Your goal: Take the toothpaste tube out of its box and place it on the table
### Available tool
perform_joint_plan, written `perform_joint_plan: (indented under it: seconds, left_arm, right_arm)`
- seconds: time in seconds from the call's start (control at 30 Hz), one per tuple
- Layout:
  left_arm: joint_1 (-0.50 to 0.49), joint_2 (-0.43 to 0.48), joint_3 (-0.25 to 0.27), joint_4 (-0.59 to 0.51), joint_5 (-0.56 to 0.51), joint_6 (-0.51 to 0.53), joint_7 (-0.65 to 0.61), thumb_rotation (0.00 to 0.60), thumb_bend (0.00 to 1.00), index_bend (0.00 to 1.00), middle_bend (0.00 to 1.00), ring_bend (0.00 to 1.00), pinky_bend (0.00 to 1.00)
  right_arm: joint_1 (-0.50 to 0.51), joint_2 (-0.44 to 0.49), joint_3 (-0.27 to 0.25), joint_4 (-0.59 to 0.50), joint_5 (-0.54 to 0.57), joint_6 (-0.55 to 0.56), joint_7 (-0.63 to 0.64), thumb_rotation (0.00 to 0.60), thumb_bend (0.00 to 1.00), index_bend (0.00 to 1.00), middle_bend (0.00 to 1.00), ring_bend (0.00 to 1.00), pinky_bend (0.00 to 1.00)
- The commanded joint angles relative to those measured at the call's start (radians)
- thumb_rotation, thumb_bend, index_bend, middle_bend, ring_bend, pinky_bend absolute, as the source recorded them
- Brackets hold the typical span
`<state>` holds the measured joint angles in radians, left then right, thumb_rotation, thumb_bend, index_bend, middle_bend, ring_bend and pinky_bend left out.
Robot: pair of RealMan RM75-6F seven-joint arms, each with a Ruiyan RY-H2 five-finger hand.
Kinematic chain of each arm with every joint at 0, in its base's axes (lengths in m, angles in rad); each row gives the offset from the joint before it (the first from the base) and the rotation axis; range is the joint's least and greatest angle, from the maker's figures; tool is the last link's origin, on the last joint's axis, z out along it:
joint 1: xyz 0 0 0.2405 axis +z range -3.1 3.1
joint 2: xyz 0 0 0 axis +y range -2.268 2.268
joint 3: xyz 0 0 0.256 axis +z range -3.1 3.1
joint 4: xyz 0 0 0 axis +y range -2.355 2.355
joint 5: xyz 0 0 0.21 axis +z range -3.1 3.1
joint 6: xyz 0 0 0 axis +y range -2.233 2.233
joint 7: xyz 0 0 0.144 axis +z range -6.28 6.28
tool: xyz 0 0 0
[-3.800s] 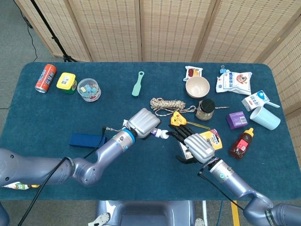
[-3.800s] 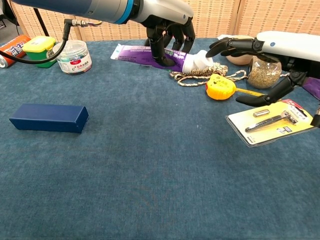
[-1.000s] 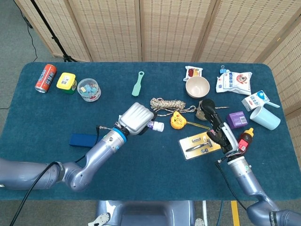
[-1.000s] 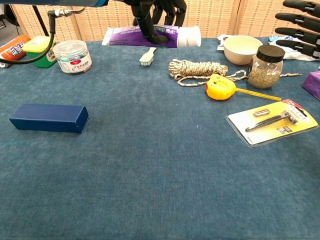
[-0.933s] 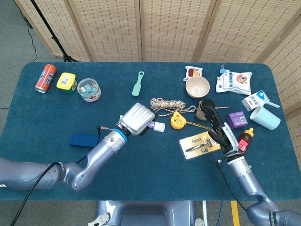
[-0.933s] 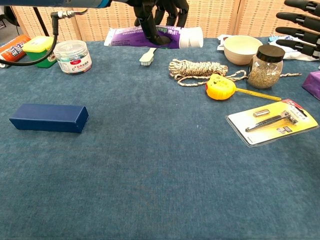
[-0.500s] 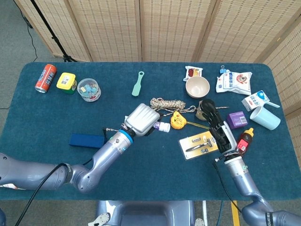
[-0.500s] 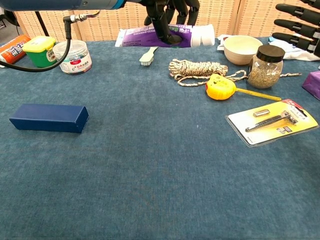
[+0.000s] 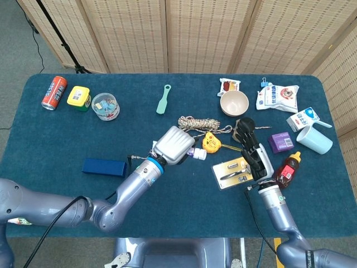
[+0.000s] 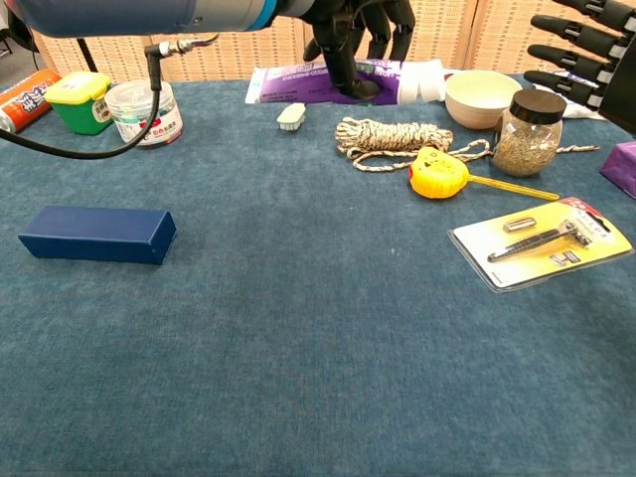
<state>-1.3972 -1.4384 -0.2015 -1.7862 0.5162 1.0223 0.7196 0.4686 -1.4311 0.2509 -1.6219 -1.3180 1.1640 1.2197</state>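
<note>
My left hand (image 9: pixel 173 145) (image 10: pixel 358 35) grips a purple toothpaste tube (image 10: pixel 298 83) with a white cap (image 9: pixel 199 153) and holds it level above the table, cap pointing right. The dark blue toothpaste box (image 9: pixel 104 167) (image 10: pixel 97 235) lies flat on the table to the left, apart from the hand. My right hand (image 9: pixel 255 152) (image 10: pixel 586 50) hovers raised at the right with its fingers spread, holding nothing, high above the table.
A rope coil (image 9: pixel 198 123), yellow tape measure (image 9: pixel 212 142), jar (image 10: pixel 522 133) and bowl (image 9: pixel 234 103) crowd the middle right. A green brush (image 9: pixel 163 99), clip tub (image 9: pixel 105 106), green box (image 9: pixel 78 97) and can (image 9: pixel 54 92) sit at the back left. The teal tabletop (image 10: pixel 298 338) spreads in front.
My left hand has carried the tube to the right and slightly nearer. The right hand has risen and moved to the right and farther back, fingers still spread.
</note>
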Motion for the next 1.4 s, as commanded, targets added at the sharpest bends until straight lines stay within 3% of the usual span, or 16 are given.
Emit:
perform_joint_plan:
  seconds: [0.03,0.37,0.97,1.4]
  left_arm:
    - [-0.007,-0.015,-0.007,0.004,-0.012,0.012,0.013,0.6,0.85,0.65,0.63,0.67,0.66]
    - [-0.041,-0.093,-0.056,0.04,-0.073,0.054,0.054,0.6,0.84,0.66,0.63,0.67,0.66]
    - [-0.139,-0.171,-0.139,0.094,-0.228,0.072,0.167,0.6,0.85,0.66,0.63,0.67,0.66]
    - [-0.176,-0.229,-0.162,0.146,-0.255,0.088,0.195,0.6,0.84,0.66,0.63,0.67,0.66]
  right_arm:
    - [0.004,-0.016,0.017,-0.002,0.019,-0.009,-0.018,0.274,0.0,0.0,0.0,0.0,0.0]
    - [0.018,-0.062,0.103,0.002,0.088,-0.037,0.004,0.275,0.0,0.0,0.0,0.0,0.0]
    - [0.001,-0.081,0.116,0.013,0.054,-0.038,-0.018,0.276,0.0,0.0,0.0,0.0,0.0]
    - [0.008,-0.103,0.121,0.033,0.045,-0.048,-0.051,0.275,0.0,0.0,0.0,0.0,0.0]
